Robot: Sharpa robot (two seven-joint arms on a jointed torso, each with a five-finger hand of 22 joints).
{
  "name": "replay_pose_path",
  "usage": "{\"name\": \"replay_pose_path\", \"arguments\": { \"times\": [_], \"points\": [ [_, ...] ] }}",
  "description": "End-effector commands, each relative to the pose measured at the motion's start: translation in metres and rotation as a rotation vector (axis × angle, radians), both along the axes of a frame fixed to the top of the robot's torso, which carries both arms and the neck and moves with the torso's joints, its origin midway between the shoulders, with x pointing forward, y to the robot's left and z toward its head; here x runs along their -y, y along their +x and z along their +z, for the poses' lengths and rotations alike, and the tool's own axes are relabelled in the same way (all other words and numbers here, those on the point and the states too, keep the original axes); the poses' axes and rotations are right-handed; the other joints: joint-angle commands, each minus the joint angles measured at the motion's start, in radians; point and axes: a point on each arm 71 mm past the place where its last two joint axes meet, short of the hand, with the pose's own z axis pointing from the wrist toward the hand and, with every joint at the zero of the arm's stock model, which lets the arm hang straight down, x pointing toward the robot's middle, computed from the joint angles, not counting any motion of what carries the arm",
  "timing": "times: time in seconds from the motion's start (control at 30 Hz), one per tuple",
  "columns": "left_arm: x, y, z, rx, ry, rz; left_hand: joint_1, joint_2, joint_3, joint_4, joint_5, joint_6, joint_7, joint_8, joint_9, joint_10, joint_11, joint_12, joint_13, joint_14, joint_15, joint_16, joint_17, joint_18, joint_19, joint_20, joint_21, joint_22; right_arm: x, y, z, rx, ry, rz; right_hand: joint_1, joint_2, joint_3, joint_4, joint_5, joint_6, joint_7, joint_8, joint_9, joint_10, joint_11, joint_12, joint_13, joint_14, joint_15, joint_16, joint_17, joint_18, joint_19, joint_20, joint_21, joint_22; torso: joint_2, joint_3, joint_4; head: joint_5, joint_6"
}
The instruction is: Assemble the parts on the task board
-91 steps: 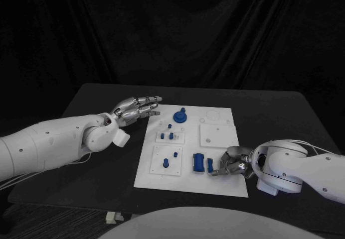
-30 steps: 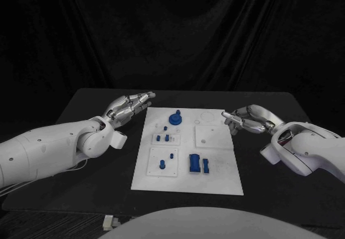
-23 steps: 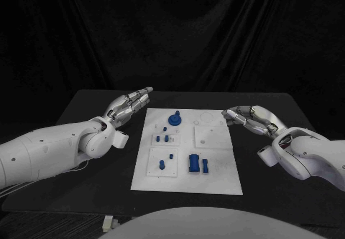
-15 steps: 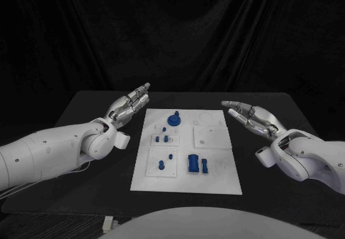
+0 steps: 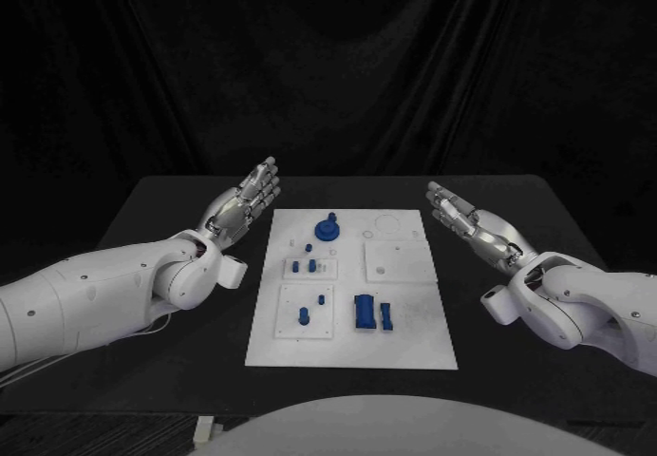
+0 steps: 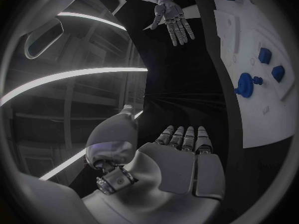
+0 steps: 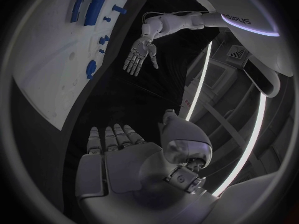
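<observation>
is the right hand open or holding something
Open. The right hand has its fingers stretched out flat beside the white board, with nothing in it.

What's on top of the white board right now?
On the task board: small blue parts, including a round knobbed piece at the far end and a tall block near the front. Both hands sit off to its sides, covering nothing.
</observation>
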Motion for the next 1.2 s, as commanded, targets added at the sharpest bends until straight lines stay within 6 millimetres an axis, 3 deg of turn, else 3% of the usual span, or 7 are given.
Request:
{"name": "replay_pose_path", "arguments": {
  "times": [0.03, 0.07, 0.1, 0.3, 0.67, 0.87, 1.2],
  "points": [
    [0.003, 0.0, 0.002, 0.005, -0.001, 0.021, -0.172, -0.014, 0.104, -0.044, -0.004, 0.0, 0.034, -0.005, -0.001, 0.0, 0.004, -0.003, -0.001, 0.001, 0.004, -0.004, -0.001, -0.034, 0.001, -0.005, -0.003, -0.001, -0.004, 0.004, 0.003, 0.007, 0.02, -0.029, -0.155, -0.043, 0.059, -0.042, -0.006, -0.001, 0.014, -0.004, -0.002, -0.004, 0.0, -0.083, -0.001, -0.004, 0.002, -0.004, -0.001, -0.034, 0.0, -0.083, -0.004, -0.001, 0.0, 0.0005, -0.0006, -0.001, 0.014],
    [0.005, 0.001, 0.003, 0.006, -0.001, 0.03, -0.228, -0.014, 0.104, -0.057, -0.004, 0.0, 0.034, -0.005, -0.001, 0.0, 0.004, -0.003, -0.001, 0.001, 0.004, -0.004, -0.001, -0.034, 0.001, -0.005, -0.003, -0.001, -0.005, 0.006, 0.004, 0.008, 0.03, -0.041, -0.205, -0.125, 0.077, -0.123, -0.006, -0.001, 0.014, -0.004, -0.002, -0.004, 0.0, -0.083, -0.001, -0.004, 0.002, -0.004, -0.001, -0.034, 0.0, -0.083, -0.004, -0.001, 0.0, 0.0007, -0.0011, -0.001, 0.02],
    [0.007, 0.001, 0.005, 0.007, -0.001, 0.045, -0.3, -0.014, 0.104, -0.128, -0.004, 0.0, 0.034, -0.005, -0.001, 0.0, 0.004, -0.003, -0.001, 0.001, 0.004, -0.004, -0.001, -0.034, 0.001, -0.005, -0.003, -0.001, -0.009, 0.01, 0.006, 0.011, 0.046, -0.062, -0.273, -0.125, 0.169, -0.123, -0.006, -0.001, 0.014, -0.004, -0.002, -0.004, 0.0, -0.083, -0.001, -0.004, 0.002, -0.004, -0.001, -0.034, 0.0, -0.083, -0.004, -0.001, -0.001, 0.0011, -0.0021, -0.002, 0.031],
    [0.02, 0.002, 0.014, 0.008, 0.001, 0.14, -0.432, -0.014, 0.104, -0.128, -0.004, 0.0, 0.034, -0.005, -0.001, 0.0, 0.004, -0.003, -0.001, 0.001, 0.004, -0.004, -0.001, -0.034, 0.001, -0.005, -0.003, -0.001, -0.028, 0.028, 0.017, 0.017, 0.146, -0.189, -0.451, -0.125, 0.169, -0.123, -0.006, -0.001, 0.014, -0.004, -0.002, -0.004, 0.0, -0.083, -0.001, -0.004, 0.002, -0.004, -0.001, -0.034, 0.0, -0.083, -0.004, -0.001, -0.004, 0.0033, -0.0076, -0.006, 0.098],
    [0.05, -0.001, 0.04, -0.033, -0.001, 0.389, -0.502, -0.014, 0.104, -0.128, -0.004, 0.0, 0.034, -0.005, -0.001, 0.0, 0.004, -0.003, -0.001, 0.001, 0.004, -0.004, -0.001, -0.034, 0.001, -0.005, -0.003, -0.001, -0.066, 0.056, 0.036, -0.045, 0.34, -0.451, -0.451, -0.125, 0.169, -0.123, -0.006, -0.001, 0.014, -0.004, -0.002, -0.004, 0.0, -0.083, -0.001, -0.004, 0.002, -0.004, -0.001, -0.034, 0.0, -0.083, -0.004, -0.001, -0.01, 0.0081, -0.0197, -0.016, 0.246],
    [0.057, -0.004, 0.049, -0.057, -0.002, 0.463, -0.502, -0.014, 0.104, -0.128, -0.004, 0.0, 0.034, -0.005, -0.001, 0.0, 0.004, -0.003, -0.001, 0.001, 0.004, -0.004, -0.001, -0.034, 0.001, -0.005, -0.003, -0.001, -0.071, 0.059, 0.038, -0.06, 0.363, -0.485, -0.451, -0.125, 0.169, -0.123, -0.006, -0.001, 0.014, -0.004, -0.002, -0.004, 0.0, -0.083, -0.001, -0.004, 0.002, -0.004, -0.001, -0.034, 0.0, -0.083, -0.004, -0.001, -0.011, 0.0089, -0.0218, -0.017, 0.27],
    [0.059, -0.005, 0.05, -0.062, -0.002, 0.478, -0.502, -0.014, 0.104, -0.128, -0.004, 0.0, 0.034, -0.005, -0.001, 0.0, 0.004, -0.003, -0.001, 0.001, 0.004, -0.004, -0.001, -0.034, 0.001, -0.005, -0.003, -0.001, -0.071, 0.059, 0.038, -0.06, 0.363, -0.485, -0.451, -0.125, 0.169, -0.123, -0.006, -0.001, 0.014, -0.004, -0.002, -0.004, 0.0, -0.083, -0.001, -0.004, 0.002, -0.004, -0.001, -0.034, 0.0, -0.083, -0.004, -0.001, -0.011, 0.0089, -0.0218, -0.017, 0.27]
  ]
}}
